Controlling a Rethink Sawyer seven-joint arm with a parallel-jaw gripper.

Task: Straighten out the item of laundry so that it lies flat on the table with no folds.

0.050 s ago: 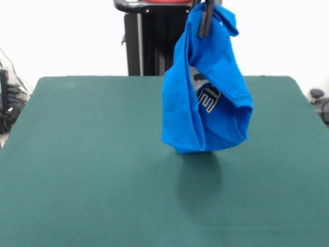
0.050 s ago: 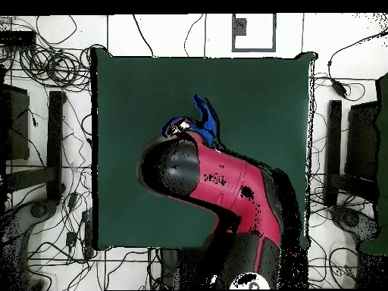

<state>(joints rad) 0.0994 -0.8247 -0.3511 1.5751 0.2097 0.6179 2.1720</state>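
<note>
One blue T-shirt (image 1: 205, 98) is held bunched, clear above the green surface (image 1: 77, 170), pinched at its top by the tool (image 1: 206, 20). Risk: if lowered w/o spreading, folds get trapped underneath.

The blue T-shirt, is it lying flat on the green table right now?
No, the blue T-shirt hangs bunched from the hand, its bottom above the green table.

You are looking at a thick rounded arm (image 2: 227, 186) with a glossy red shell and black ends and joint sections. The pedestal (image 1: 154, 43) is a black column with a pale upright rail. The pincer (image 1: 206, 20) shows as slim dark prongs.
</note>
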